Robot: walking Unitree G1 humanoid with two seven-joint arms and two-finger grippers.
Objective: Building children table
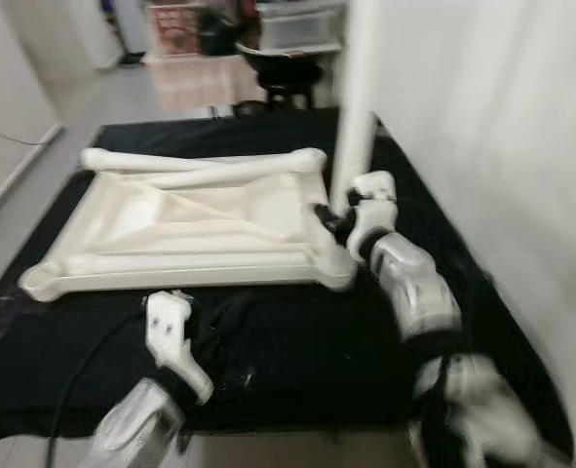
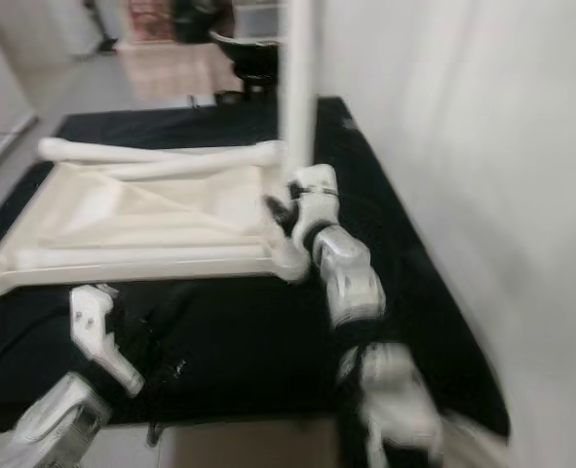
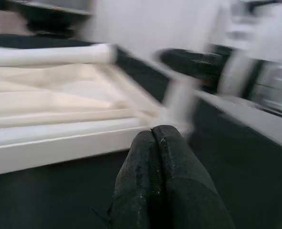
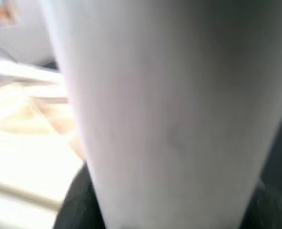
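My right gripper (image 1: 338, 220) is at the near right corner of the tabletop (image 1: 185, 229), closed around the base of an upright leg (image 1: 354, 107); the right wrist view has the leg's white shaft pressed close. My left gripper (image 3: 162, 183) has its fingers pressed together on nothing, hovering low over the black cloth (image 1: 268, 341), near side, just short of the tabletop's near edge. The tabletop lies underside up on the cloth. Two more legs (image 1: 200, 168) lie loose across its far edge. Judgement: early stage, one leg standing at its corner, seating unconfirmed; the others remain to be fitted.
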